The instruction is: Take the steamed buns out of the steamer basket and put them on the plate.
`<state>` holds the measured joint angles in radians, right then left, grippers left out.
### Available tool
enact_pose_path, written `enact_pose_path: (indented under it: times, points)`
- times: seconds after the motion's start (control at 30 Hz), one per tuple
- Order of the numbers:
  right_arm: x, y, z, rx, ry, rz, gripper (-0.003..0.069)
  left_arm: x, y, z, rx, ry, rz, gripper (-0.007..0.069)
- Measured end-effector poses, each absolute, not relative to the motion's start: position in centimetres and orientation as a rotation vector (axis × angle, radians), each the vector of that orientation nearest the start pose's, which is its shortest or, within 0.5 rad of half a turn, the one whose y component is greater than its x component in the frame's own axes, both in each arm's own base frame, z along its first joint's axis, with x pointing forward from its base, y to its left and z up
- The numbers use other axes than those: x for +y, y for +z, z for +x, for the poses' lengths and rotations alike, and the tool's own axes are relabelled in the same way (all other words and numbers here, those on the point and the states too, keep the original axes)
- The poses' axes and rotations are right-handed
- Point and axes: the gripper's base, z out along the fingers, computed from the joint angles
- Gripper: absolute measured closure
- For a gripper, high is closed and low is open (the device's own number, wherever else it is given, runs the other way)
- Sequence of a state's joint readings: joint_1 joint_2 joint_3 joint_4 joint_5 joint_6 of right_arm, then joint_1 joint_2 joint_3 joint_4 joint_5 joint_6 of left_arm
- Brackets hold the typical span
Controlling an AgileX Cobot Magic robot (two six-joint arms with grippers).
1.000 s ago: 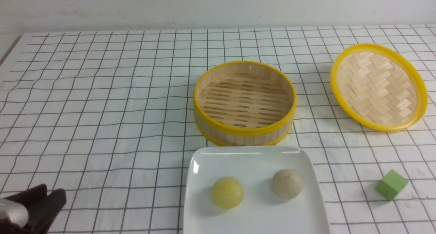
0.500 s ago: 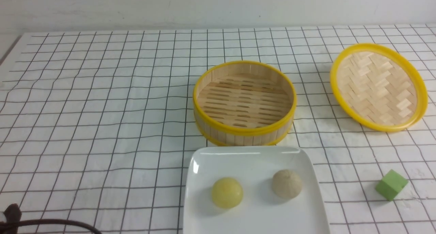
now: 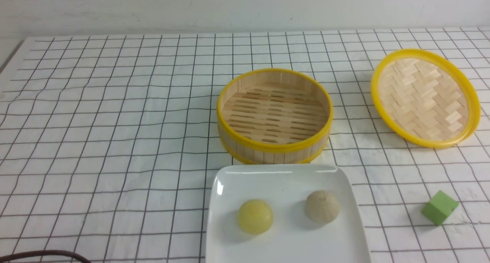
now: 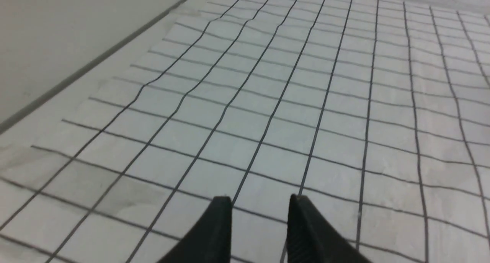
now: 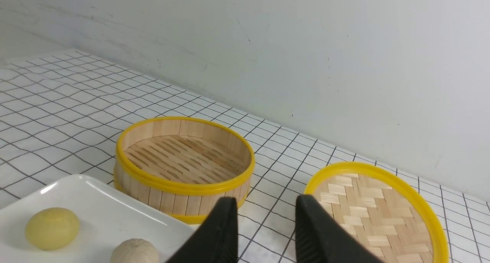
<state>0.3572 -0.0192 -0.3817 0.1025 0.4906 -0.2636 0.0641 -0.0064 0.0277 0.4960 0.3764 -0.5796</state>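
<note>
**Gridded white table: both buns plated, basket bare**

White cloth ruled in black squares covers the table (image 3: 115,121), with a plain pale wall (image 3: 229,6) behind it. Neither arm shows in the front view; only a dark cable (image 3: 46,253) crosses its near corner.

The right jaws stand apart with nothing between them. They point at the strip of table between the steamer basket (image 5: 183,201) and its woven lid (image 5: 377,217); both lie ahead of the tips, one to either side. The plate (image 5: 99,194) sits nearer to these jaws than the basket, on the basket's side and below them.

The left jaws are also apart and empty. Only bare squares lie ahead of them, so they are well apart from every task item.

The steamed buns rest on the plate: a yellow bun (image 3: 255,216) and a pleated bun (image 3: 322,206), side by side but not touching, probably so that neither gets squashed. The basket's slatted floor is empty, and the plate's far rim lies just beside its wall, which keeps each carry short. A green cube (image 3: 439,207) sits off on its own.

Judged from this, the transfer looks complete, and both jaws hang clear so nothing gets knocked.
</note>
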Motion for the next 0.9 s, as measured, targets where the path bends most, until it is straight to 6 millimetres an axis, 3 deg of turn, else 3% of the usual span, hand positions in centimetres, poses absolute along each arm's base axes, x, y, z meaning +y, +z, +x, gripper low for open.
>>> enact_pose_path:
  times: [0.9]
  points:
    - [1.07, 29.31, 1.62, 1.509, 0.182, -0.449, 0.0419, 1.99, 17.23, 5.02, 1.854, 0.215, -0.187, 0.0384]
